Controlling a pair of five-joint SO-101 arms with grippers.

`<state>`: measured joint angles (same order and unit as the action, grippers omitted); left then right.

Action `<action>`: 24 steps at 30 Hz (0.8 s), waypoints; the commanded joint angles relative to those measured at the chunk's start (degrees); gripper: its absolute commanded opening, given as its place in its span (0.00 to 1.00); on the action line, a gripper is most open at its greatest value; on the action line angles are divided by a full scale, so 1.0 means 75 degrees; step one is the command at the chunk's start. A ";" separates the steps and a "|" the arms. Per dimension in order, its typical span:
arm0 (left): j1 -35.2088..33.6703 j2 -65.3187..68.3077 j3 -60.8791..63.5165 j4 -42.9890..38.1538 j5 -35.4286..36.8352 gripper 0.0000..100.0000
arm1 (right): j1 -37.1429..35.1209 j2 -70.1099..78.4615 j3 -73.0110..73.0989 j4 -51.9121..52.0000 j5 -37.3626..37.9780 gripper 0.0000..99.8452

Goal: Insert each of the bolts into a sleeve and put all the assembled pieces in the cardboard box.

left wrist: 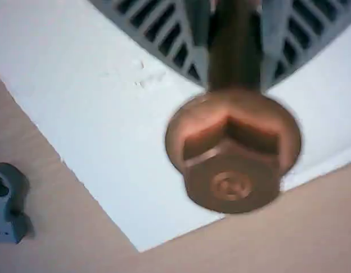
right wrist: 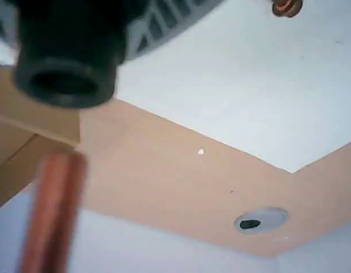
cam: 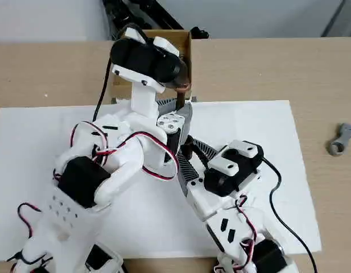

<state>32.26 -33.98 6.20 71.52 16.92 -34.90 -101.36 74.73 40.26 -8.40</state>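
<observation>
Your left claw [cam: 180, 105], by the box [cam: 188, 50], pinches a bolt [left wrist: 232, 153], seen head-on from its wrist; your right claw [cam: 192, 152] pinches a sleeve [right wrist: 64, 79], its bore showing.

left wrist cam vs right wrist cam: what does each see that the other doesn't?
Left wrist: bolt, shaft clamped in the left gripper; grey part on the table. Right wrist: black sleeve close up, blurred copper rod, small copper piece on the sheet, round table port. Both: sheet and table.
</observation>
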 commanded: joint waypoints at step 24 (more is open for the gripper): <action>0.0469 -0.0082 -0.1295 0.0258 0.0234 0.01 | -0.0088 -0.0111 -0.0047 -0.0334 0.0035 0.00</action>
<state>34.37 -33.89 1.19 72.13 18.42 -34.99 -101.36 74.73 38.95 -8.40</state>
